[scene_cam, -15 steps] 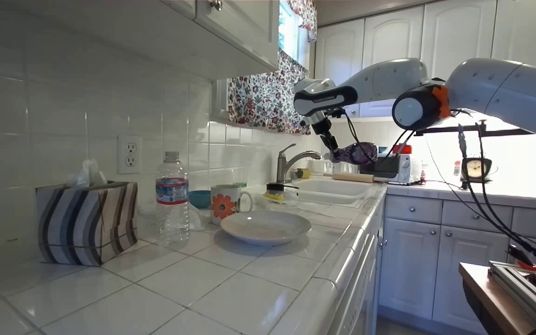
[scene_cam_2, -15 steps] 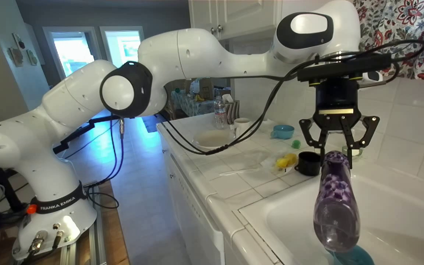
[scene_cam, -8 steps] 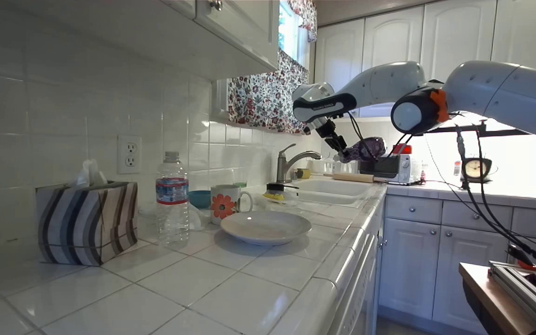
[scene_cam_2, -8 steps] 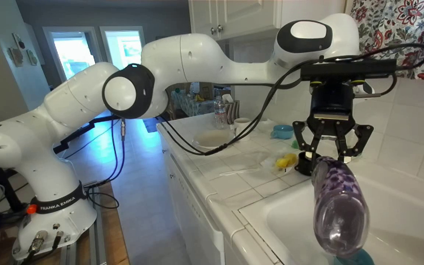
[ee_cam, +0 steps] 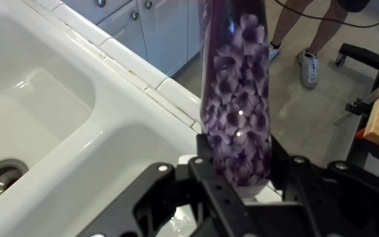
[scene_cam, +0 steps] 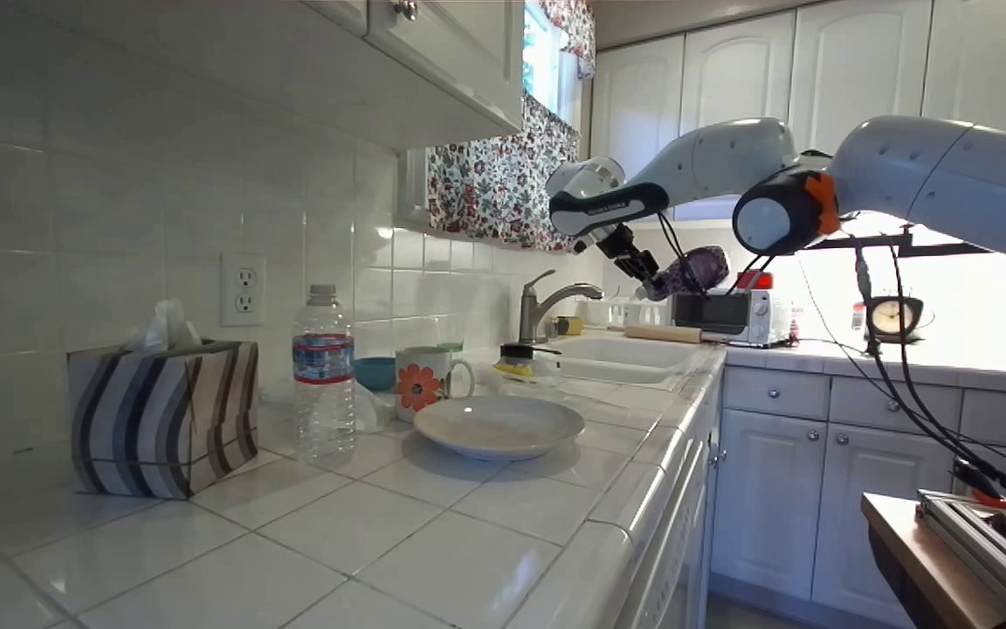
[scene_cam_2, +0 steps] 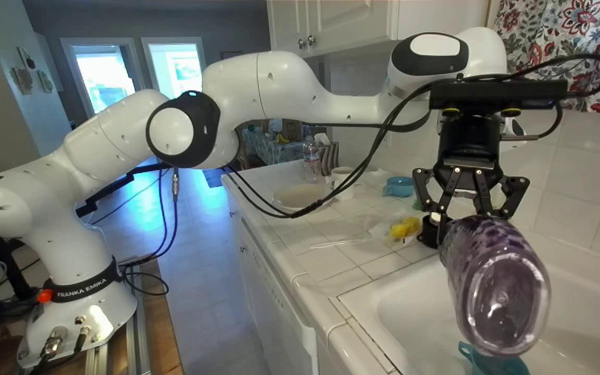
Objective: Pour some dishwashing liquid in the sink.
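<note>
Two fingers tight on one tilted purple bottle

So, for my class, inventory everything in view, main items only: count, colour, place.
dishwashing bottle: 1, purple, held tilted
sink: 1, white, in counter
faucet: 1, grey, at sink
cup: 1, teal, counter
second cup: 1, teal, inside sink
plate: 1, whitish, counter
mug: 1, white, beside plate
tissue box: 1, grey-striped, counter
water bottle: 1, clear, counter
container: 1, black, near sink
rolling pin: 1, tan, near sink
clock: 1, black, far counter
person's legs: 2, white-shoed, on floor
robot arm: 1, white, ending over sink
gripper: 1, black, gripping dishwashing bottle
</note>
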Motion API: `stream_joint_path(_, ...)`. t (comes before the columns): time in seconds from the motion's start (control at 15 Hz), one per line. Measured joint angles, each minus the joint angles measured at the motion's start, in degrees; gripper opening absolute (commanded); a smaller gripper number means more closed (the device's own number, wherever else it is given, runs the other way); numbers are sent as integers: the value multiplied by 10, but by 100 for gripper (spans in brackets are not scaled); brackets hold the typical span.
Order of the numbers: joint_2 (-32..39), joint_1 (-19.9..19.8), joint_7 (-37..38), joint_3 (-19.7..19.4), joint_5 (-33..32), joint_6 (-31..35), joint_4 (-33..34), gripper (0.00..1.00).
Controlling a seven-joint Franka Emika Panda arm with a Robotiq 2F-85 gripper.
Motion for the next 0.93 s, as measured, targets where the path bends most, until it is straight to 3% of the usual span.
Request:
stream_joint_path(0.27,0,0,12,-3,1,2,2,18)
stream_joint_path(0.93,-1,-36,279,64,103,91,3,18)
